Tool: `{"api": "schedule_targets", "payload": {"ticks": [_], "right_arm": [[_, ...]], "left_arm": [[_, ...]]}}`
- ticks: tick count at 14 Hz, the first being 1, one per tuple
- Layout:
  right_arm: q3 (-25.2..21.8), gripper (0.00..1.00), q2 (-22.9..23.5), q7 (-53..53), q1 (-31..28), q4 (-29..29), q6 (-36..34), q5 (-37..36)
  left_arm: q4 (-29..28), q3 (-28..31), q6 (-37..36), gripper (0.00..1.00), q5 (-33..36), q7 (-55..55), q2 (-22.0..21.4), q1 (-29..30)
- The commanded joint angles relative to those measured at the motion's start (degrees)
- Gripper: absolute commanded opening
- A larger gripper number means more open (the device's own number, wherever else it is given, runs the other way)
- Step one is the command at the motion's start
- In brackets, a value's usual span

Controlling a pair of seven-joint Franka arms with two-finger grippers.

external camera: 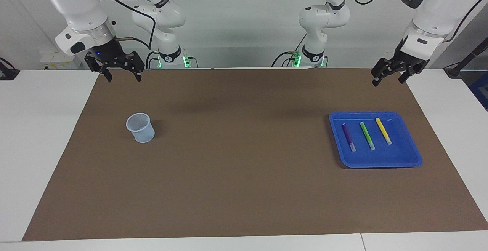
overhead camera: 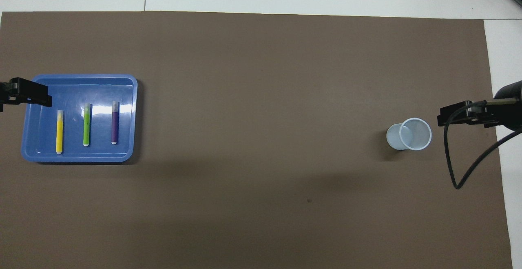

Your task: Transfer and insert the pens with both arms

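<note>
Three pens lie side by side in a blue tray (external camera: 381, 161) (overhead camera: 77, 156): purple (external camera: 348, 137) (overhead camera: 115, 122), green (external camera: 367, 135) (overhead camera: 86, 124) and yellow (external camera: 383, 130) (overhead camera: 59, 132). My left gripper (external camera: 388, 81) hangs open and empty high above the tray's edge toward the left arm's end of the table. In the overhead view one of its fingers (overhead camera: 32, 95) covers that edge, clear of the yellow pen. My right gripper (external camera: 124, 77) hangs open and empty over the mat's edge beside a pale mesh cup (external camera: 140, 127) (overhead camera: 410, 134).
A brown mat (external camera: 244, 175) covers most of the white table. Two smaller white arms with green-lit bases (external camera: 171, 58) stand at the robots' end. A black cable (overhead camera: 461, 171) loops down from the right wrist.
</note>
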Motion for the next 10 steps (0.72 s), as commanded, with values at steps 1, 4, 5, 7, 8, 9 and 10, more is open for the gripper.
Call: {"api": "schedule_targets", "payload": {"ticks": [1,4,5,7,8,9,10], "right_arm": [[0.0,1.0,0.0,0.3,-0.4,0.2,-0.2,0.8],[0.0,1.0,0.0,0.3,-0.4,0.2,-0.2,0.8],[0.0,1.0,0.0,0.3,-0.4,0.2,-0.2,0.8],[0.0,1.0,0.0,0.3,-0.4,0.2,-0.2,0.8],[0.0,1.0,0.0,0.3,-0.4,0.2,-0.2,0.8],[0.0,1.0,0.0,0.3,-0.4,0.2,-0.2,0.8],[0.0,1.0,0.0,0.3,-0.4,0.2,-0.3,0.8]], "left_arm": [[-5.8,-0.3,4.1,1.0,-0.6,0.3,-2.4,1.4],[-10.4,-0.3,7.9,1.0,-0.6,0.3,-3.0,1.3],[-10.9,-0.3,8.3,1.0,-0.6,0.3,-2.7,1.3],[-12.4,-0.3,9.3,1.0,-0.6,0.3,-2.2,0.7],[-13.9,-0.3,10.8,1.0,-0.6,0.3,-2.1,0.5],[-15.6,-0.3,12.6,1.0,-0.6,0.3,-2.0,0.5],[-16.8,-0.3,14.1,1.0,-0.6,0.4,-1.7,0.5]]}}
